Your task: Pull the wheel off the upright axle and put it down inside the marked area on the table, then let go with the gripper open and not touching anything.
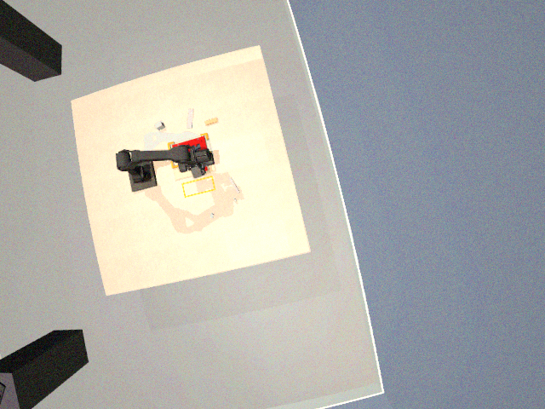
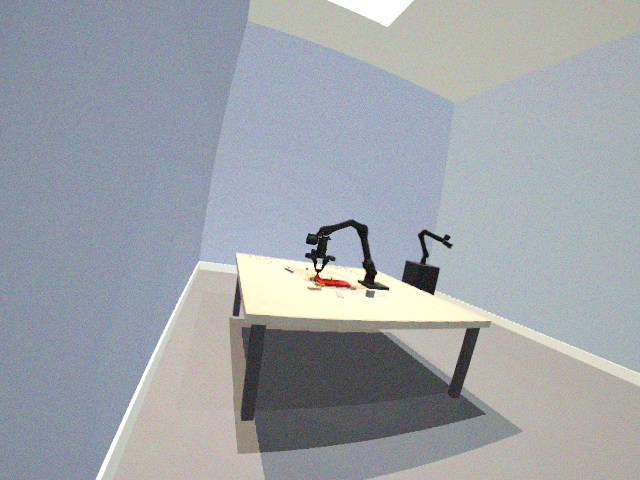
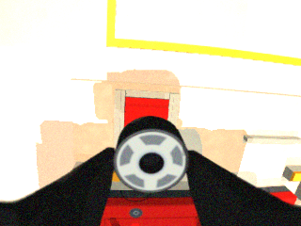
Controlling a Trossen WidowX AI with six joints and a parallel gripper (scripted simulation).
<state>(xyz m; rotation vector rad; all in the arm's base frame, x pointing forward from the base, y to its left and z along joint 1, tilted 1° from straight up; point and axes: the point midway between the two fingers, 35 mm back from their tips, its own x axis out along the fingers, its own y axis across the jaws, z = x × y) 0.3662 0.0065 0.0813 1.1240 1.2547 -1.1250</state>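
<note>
We see a wheel [image 3: 150,160] with a black tyre, pale grey hub and darker grey spoke panels. The plate [image 3: 146,110] behind it is bright red, framed in what looks like beige. The marked area [image 1: 197,186] is outlined in yellow on a cream table [image 1: 132,246].

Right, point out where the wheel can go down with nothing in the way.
Inside the yellow-dashed rectangle no object shows; it lies beside the red plate. The claw, shut on the wheel, hangs over that plate. Crowded: the plate itself, and small loose parts past the rectangle's far side.
</note>
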